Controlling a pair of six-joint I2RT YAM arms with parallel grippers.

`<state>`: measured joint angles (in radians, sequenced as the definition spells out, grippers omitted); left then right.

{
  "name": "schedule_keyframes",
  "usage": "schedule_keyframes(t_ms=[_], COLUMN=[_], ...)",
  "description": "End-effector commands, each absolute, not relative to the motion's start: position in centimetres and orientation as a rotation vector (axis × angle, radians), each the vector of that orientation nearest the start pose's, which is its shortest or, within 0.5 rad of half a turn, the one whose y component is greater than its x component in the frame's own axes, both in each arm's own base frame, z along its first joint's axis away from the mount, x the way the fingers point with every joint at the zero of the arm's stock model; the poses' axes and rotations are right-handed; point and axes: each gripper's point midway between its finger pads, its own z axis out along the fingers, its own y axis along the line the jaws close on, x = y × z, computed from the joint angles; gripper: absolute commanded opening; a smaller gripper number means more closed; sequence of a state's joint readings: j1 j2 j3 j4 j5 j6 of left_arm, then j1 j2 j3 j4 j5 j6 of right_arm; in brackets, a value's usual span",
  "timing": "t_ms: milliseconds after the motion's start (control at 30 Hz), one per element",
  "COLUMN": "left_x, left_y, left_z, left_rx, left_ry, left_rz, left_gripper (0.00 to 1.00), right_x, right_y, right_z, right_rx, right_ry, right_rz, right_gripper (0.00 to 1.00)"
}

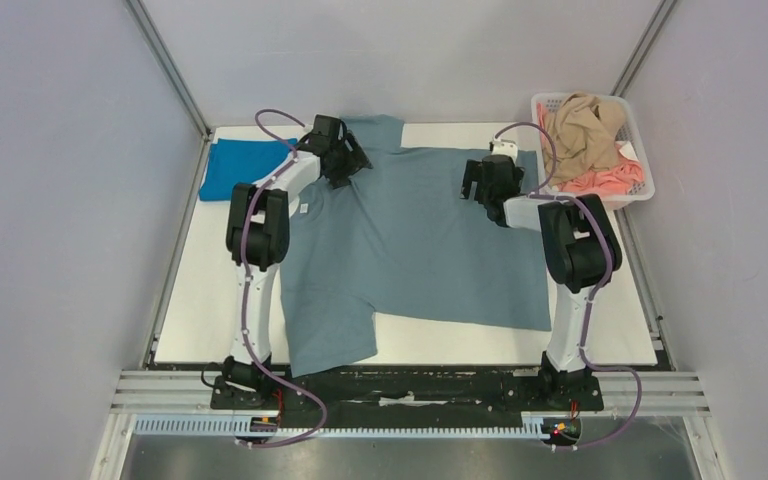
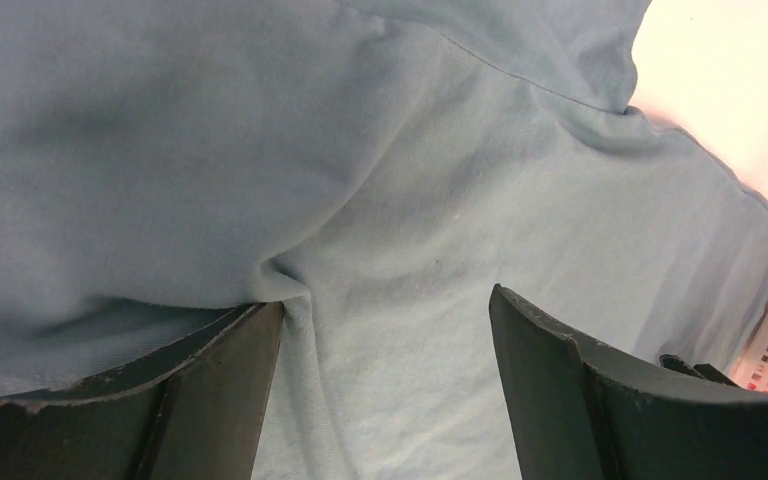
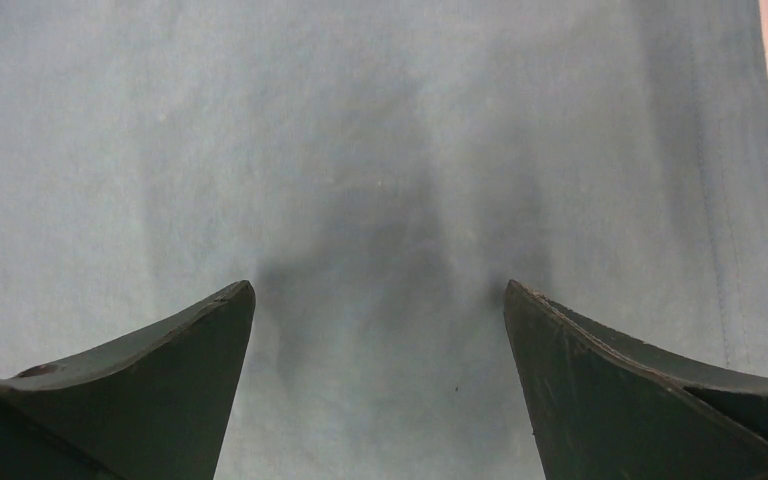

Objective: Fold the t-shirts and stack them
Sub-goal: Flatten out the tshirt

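The dusty grey-blue t-shirt [image 1: 430,240] lies spread open and mostly flat at the centre, neck toward nine o'clock, one sleeve pointing to twelve and the other, slightly rumpled, to seven. A bright blue t-shirt [image 1: 235,168] sits folded at ten o'clock. At two o'clock a crumpled tan t-shirt [image 1: 580,125] is heaped on a pink t-shirt [image 1: 610,180].

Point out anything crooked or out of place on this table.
The grey-blue t-shirt lies skewed: its near-left part runs past the front edge of the table onto the black base rail, and a crease bunches beside the open left gripper. Nothing else stands out.
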<state>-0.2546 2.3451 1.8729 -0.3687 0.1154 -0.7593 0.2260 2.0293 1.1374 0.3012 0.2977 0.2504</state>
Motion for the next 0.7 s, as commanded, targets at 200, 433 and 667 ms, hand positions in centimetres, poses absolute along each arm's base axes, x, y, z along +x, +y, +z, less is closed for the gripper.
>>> schedule_keyframes(t_ms=[200,433,667], left_x=[54.6,43.1,26.7], left_y=[-18.8,-17.7,-15.4], left_z=[7.9,12.7,10.0], left_rx=[-0.469,-0.400,-0.414], left_ry=[2.462,2.442,2.542], left_rz=[-0.540,-0.384,-0.086], left_gripper=[0.82,0.82,0.83], right_x=[51.2,41.8,34.2], right_y=[6.9,6.7,5.4], right_z=[10.1,13.1,10.4], right_rx=[0.158,0.133,0.158], right_ry=[2.051,1.995,2.015], right_rz=[-0.058,-0.065,-0.014], right_gripper=[0.98,0.98,0.98])
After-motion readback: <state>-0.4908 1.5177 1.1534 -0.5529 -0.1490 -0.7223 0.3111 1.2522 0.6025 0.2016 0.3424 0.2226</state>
